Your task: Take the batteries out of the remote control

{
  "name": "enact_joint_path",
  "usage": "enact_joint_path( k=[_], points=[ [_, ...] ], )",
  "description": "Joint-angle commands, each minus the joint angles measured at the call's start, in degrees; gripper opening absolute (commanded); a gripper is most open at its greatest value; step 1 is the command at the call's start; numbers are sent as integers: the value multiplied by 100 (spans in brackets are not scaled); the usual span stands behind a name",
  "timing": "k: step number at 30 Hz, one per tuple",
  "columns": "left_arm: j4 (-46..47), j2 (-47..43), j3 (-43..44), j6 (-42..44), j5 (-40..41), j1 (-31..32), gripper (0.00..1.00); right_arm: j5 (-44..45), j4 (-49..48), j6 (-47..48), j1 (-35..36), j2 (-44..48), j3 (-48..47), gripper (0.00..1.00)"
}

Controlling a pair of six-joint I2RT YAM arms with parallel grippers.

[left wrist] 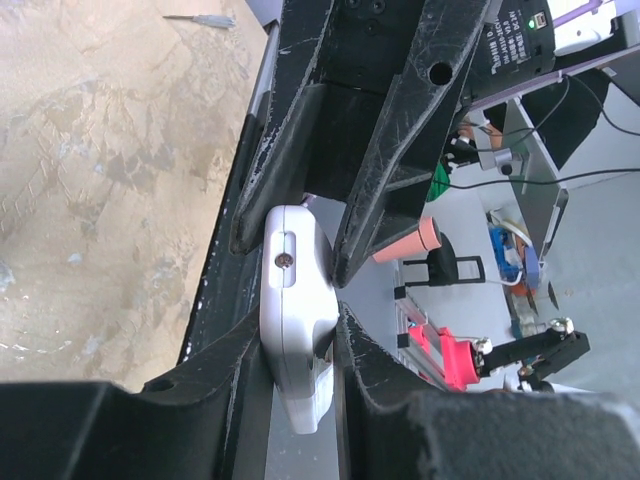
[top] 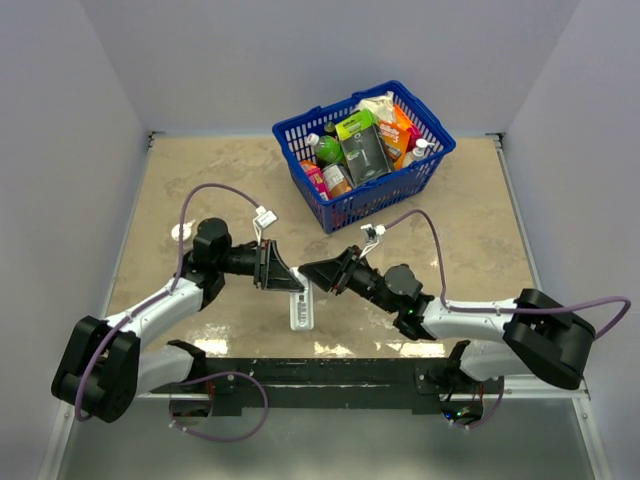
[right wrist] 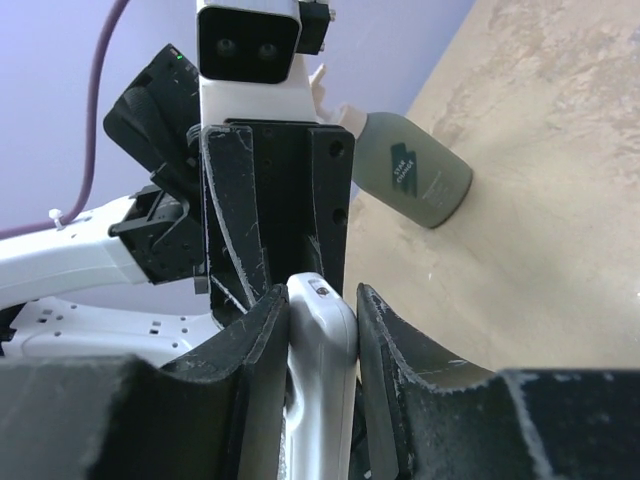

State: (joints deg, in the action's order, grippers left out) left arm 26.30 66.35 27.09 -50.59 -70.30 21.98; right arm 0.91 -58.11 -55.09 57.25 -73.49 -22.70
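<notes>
The white remote control (top: 301,308) is held level in my left gripper over the near middle of the table. My left gripper (top: 287,281) is shut on it from the left; in the left wrist view my gripper (left wrist: 297,322) clamps the remote (left wrist: 293,300), which shows a small screw. My right gripper (top: 311,277) is still part open around it from the right; in the right wrist view my gripper (right wrist: 322,305) is around the remote (right wrist: 322,380). No blue cell shows. A thin greyish sliver (left wrist: 200,19) lies far off on the table; I cannot tell if it is a battery.
A blue basket (top: 440,150) full of groceries stands at the back right. A grey-green spray-top bottle (right wrist: 412,178) stands on the table beyond the grippers. A black bar (top: 330,375) runs along the near edge between the arm bases.
</notes>
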Motion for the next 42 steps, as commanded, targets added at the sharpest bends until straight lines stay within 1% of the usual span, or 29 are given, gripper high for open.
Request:
enact_joint_path(
  k=[1, 3, 6, 7, 8, 9, 10, 11, 13, 14, 15, 18, 20, 21, 22, 24, 27, 31, 32, 38, 40, 42],
  points=[
    [639, -157, -28, -276, -273, 79, 0, -424, -790, -204, 5, -261, -42, 35],
    [692, -175, -20, -320, -282, 79, 0, -486, -790, -213, 5, -271, -15, 39],
    [797, -192, -37, -372, -308, 79, 0, -504, -808, -186, 5, -227, 72, 40],
    [823, -201, -37, -399, -309, 79, 0, -547, -807, -169, -12, -209, 73, 44],
    [902, -201, -55, -434, -326, 79, 0, -583, -790, -151, -21, -192, 64, 44],
    [920, -210, -64, -460, -326, 70, 0, -618, -755, -151, -39, -183, 64, 42],
    [929, -192, -72, -469, -317, 70, 0, -609, -763, -142, -48, -148, 81, 38],
    [938, -192, -64, -478, -317, 70, 0, -592, -772, -160, -48, -87, 116, 24],
    [938, -192, -81, -496, -300, 79, 0, -487, -860, -221, -65, 10, 178, 10],
    [955, -184, -90, -505, -291, 70, 0, -451, -895, -317, -65, 106, 222, 0],
    [990, -184, -90, -539, -282, 79, 0, -425, -895, -370, -83, 168, 239, 0],
    [1324, -219, -151, -802, -273, 79, 7, -311, -869, -432, -83, 405, 275, 0],
    [1674, -219, -178, -1074, -265, 79, 21, -162, -729, -450, -92, 555, 292, 0],
    [1798, -210, -213, -1172, -265, 79, 35, -100, -659, -450, -92, 721, 292, 0],
    [1930, -201, -230, -1268, -247, 79, 40, -100, -606, -459, -100, 818, 301, 0],
    [2378, -201, -300, -1567, -247, 79, 50, 233, -448, -529, -100, 1063, 318, 0],
    [3010, -157, -415, -1963, -203, 131, 55, 576, -324, -660, -100, 1267, 328, 0],
    [3757, -52, -468, -2306, -98, 359, 58, 814, -394, -985, -100, 1303, 336, 0],
    [3829, -34, -459, -2367, -80, 395, 58, 841, -551, -1021, -100, 1285, 362, 0],
    [3935, 159, -442, -2385, 43, 553, 56, 990, -798, -1214, -100, 1153, 398, 0],
    [3979, 203, -442, -2394, 60, 580, 53, 1017, -807, -1250, -101, 1136, 415, 0],
    [4014, 230, -450, -2421, 69, 580, 43, 1008, -816, -1250, -100, 1109, 415, 0]
  ],
)
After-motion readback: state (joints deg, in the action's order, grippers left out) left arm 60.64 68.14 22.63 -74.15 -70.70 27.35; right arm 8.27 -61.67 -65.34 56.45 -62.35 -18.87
